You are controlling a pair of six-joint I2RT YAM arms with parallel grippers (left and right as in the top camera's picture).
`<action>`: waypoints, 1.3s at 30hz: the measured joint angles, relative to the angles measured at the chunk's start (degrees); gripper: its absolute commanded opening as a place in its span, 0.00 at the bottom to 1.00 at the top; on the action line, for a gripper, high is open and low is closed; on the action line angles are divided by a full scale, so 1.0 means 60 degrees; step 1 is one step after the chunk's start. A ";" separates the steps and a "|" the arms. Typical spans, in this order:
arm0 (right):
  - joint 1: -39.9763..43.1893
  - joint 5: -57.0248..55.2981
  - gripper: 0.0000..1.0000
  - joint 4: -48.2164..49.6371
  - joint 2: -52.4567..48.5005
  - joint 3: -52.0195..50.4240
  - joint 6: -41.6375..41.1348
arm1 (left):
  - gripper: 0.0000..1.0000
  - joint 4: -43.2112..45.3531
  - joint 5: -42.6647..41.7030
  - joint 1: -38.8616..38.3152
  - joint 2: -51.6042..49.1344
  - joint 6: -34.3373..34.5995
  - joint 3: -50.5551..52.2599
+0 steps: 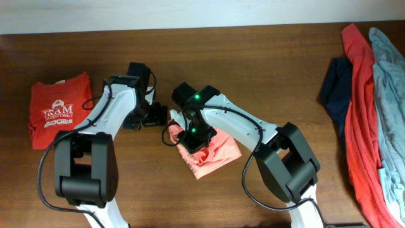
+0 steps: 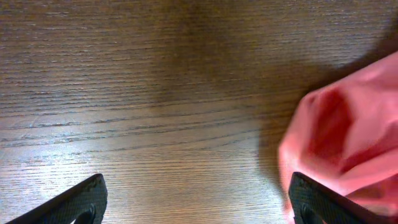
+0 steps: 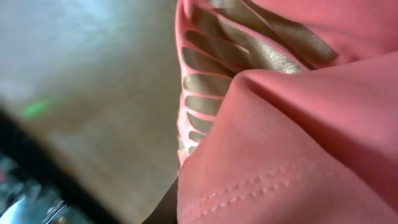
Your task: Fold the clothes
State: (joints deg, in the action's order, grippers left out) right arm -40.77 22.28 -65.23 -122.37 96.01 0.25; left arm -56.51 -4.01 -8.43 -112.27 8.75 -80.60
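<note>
Near the table's [image 1: 266,57] centre, in the overhead view, lies the salmon-pink shirt [image 1: 215,155]. It is a crumpled wad with a gold-brown print and a squarish folded corner at 4 o'clock. Its long axis runs roughly from 10 o'clock to 4 o'clock, and the bunched end points towards 10.

The right gripper [image 1: 190,136] sits over that bunched end and hides it. The right wrist view is filled with blurred pink cloth showing a stitched hem and a row of gold-brown printed bars. This pincer is nearly shut.

The left gripper [image 2: 199,205] hangs at 9 o'clock of the shirt. Its two fingertips [image 2: 81,202] are spread wide over bare wood, with the shirt's edge beside the right tip.

At 9 o'clock rests a folded red shirt [image 1: 60,111] with white lettering. At 3 o'clock is a pile of coral-red [image 1: 361,114], grey-blue [image 1: 389,95] and navy [image 1: 335,79] garments, cut off by the frame edge.
</note>
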 measured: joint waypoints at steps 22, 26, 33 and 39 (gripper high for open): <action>0.0240 0.2320 0.47 -0.1574 0.0051 0.0117 0.2492 | 0.93 0.0091 0.0000 0.0000 0.0000 0.0000 0.0000; 0.0659 0.0685 0.49 -0.1898 0.0765 0.0415 0.1665 | 0.93 0.0095 -0.0004 0.0000 0.0000 0.0000 0.0000; 0.1876 -0.0943 0.45 -0.1967 0.1942 0.0710 0.0510 | 0.93 0.0284 0.0091 0.0000 0.0000 0.0000 0.0000; 0.1985 -0.1257 0.39 -0.1293 0.1628 0.0200 0.0248 | 0.93 0.0346 0.0149 0.0124 0.0000 0.0000 0.0000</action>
State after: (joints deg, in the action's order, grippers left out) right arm -28.86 14.74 -72.99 -112.60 97.21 1.74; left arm -54.43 -3.11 -7.68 -112.27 8.75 -80.60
